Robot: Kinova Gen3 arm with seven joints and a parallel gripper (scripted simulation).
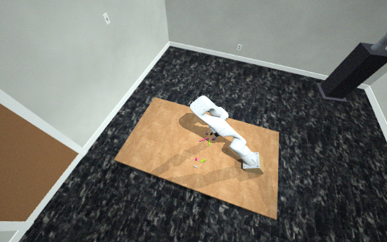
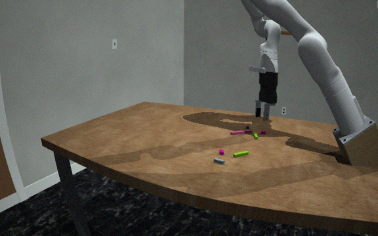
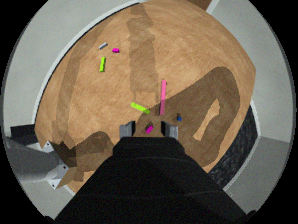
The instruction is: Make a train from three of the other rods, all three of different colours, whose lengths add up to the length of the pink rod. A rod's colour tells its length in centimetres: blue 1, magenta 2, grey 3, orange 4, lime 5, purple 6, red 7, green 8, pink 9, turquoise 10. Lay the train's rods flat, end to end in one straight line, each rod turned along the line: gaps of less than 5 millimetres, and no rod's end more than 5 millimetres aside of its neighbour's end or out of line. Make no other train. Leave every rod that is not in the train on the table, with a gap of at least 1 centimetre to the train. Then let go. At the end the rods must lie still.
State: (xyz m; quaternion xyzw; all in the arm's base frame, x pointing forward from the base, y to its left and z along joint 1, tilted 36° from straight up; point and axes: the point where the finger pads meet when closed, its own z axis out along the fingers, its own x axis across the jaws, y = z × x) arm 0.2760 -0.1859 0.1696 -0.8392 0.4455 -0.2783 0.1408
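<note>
The pink rod (image 1: 203, 140) (image 2: 237, 132) (image 3: 163, 96) lies flat, partly in shadow. A blue rod (image 2: 247, 127) (image 3: 179, 118) lies near its shaded end. A magenta rod (image 2: 263, 132) (image 3: 149, 129) lies in the arm's shadow; in the wrist view it shows between the fingertips. A lime rod (image 1: 209, 143) (image 2: 256, 136) (image 3: 140, 107) lies between it and the pink rod's side. Apart from these lie a second lime rod (image 1: 203, 160) (image 2: 241, 154) (image 3: 102, 64), a second magenta rod (image 1: 196, 159) (image 2: 221, 152) (image 3: 116, 50) and a grey rod (image 1: 195, 167) (image 2: 218, 161) (image 3: 103, 45). My gripper (image 2: 262, 117) (image 3: 148, 126) is open and empty, above the table.
The wooden table (image 1: 146, 134) (image 2: 110, 131) bears all the rods. The arm's base (image 1: 251, 161) (image 2: 361, 144) stands at the table's right side in the top and exterior views. The arm's shadow falls across the pink, blue and nearer magenta rods.
</note>
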